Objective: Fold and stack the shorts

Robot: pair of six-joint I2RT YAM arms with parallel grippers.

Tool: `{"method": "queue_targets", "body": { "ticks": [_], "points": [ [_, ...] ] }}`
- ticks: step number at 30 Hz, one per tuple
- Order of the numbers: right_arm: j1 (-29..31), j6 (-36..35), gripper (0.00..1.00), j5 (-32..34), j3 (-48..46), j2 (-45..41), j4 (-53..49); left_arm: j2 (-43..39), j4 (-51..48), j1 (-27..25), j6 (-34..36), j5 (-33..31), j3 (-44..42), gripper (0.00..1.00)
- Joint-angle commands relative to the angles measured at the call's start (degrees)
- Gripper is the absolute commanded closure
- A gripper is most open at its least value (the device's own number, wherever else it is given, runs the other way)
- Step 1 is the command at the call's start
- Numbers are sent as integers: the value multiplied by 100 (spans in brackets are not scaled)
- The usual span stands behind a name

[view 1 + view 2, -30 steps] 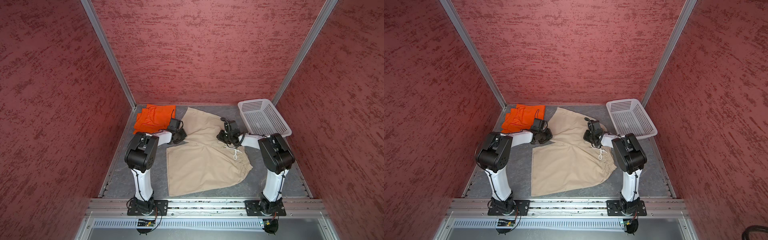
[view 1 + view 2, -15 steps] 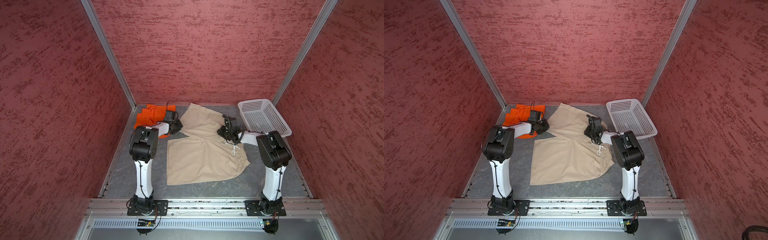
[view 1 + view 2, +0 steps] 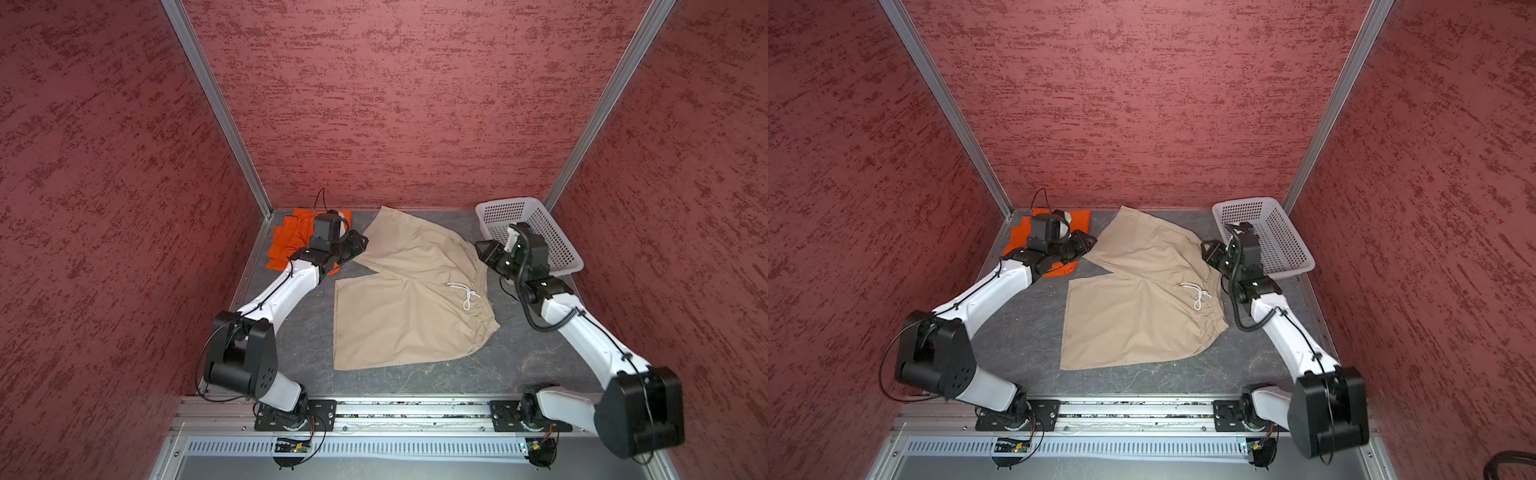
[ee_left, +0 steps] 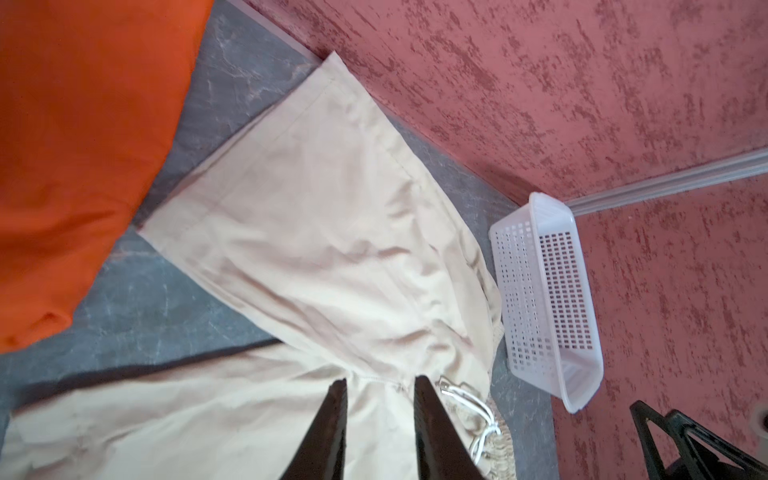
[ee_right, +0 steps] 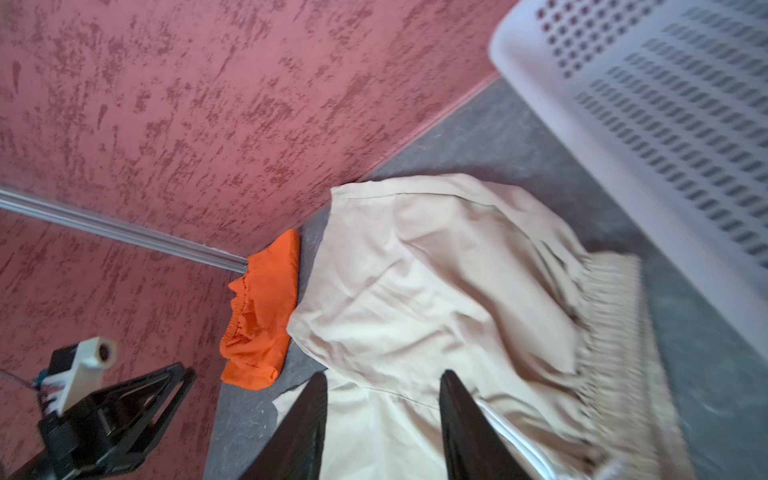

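Two pairs of shorts lay on the gray table (image 3: 307,320). The orange shorts (image 3: 286,245) were folded in the far left corner. The beige shorts (image 3: 407,307) were spread flat across the middle, waistband (image 3: 484,309) and white drawstring (image 3: 465,293) toward the right, both legs pointing left.

The left gripper (image 4: 380,380) hung at the hem of the far leg, just beside the orange pair, its fingers (image 4: 332,419) parted and holding nothing. The right gripper (image 5: 384,378) stood at the far end of the waistband, jaws spread wider and likewise empty, with the white basket (image 3: 511,202) just beside it.

The beige pair's long axis ran left to right between the two grippers, so each arm was nearest its own end of the far edge. Taking hold of the near half looked the likely next move. Bare table lay open on the near side, while the back wall, the basket and the orange pair crowded the far side.
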Motion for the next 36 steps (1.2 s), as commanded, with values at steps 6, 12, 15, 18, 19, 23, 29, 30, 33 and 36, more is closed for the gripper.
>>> {"method": "queue_targets", "body": {
  "ticks": [6,12,15,18,19,23,29,30,33,36],
  "points": [
    [-811,450,40,-414,-1556,-2012,-2353,-712,-397,-387,-684,-312,-1921,69],
    [-968,583,36,-378,-2003,-2111,-2856,-809,-167,-515,-961,-663,-2675,72],
    [-968,614,36,-910,-2202,-1734,-2227,-616,-151,-511,-885,-783,-2738,74],
    [-968,489,36,-948,-2253,-1315,-1980,-401,-74,-488,-857,-843,-2790,76],
    [-965,432,36,-957,-2253,-1172,-1863,-316,-7,-473,-865,-843,-2834,76],
    [-968,303,36,-1117,-2288,-707,-1419,-50,145,-425,-883,-818,-2895,77],
    [-968,87,43,-1170,-2341,-65,-865,169,232,-317,-744,-955,-2834,79],
    [-968,29,47,-1205,-2307,56,-864,214,271,-266,-695,-950,-2825,79],
    [-977,-55,67,-1056,-2246,187,-954,389,342,-132,-539,-968,-2739,79],
    [-969,125,93,-937,-2293,-11,-982,537,390,-30,-412,-929,-2625,79]
  ]
}}
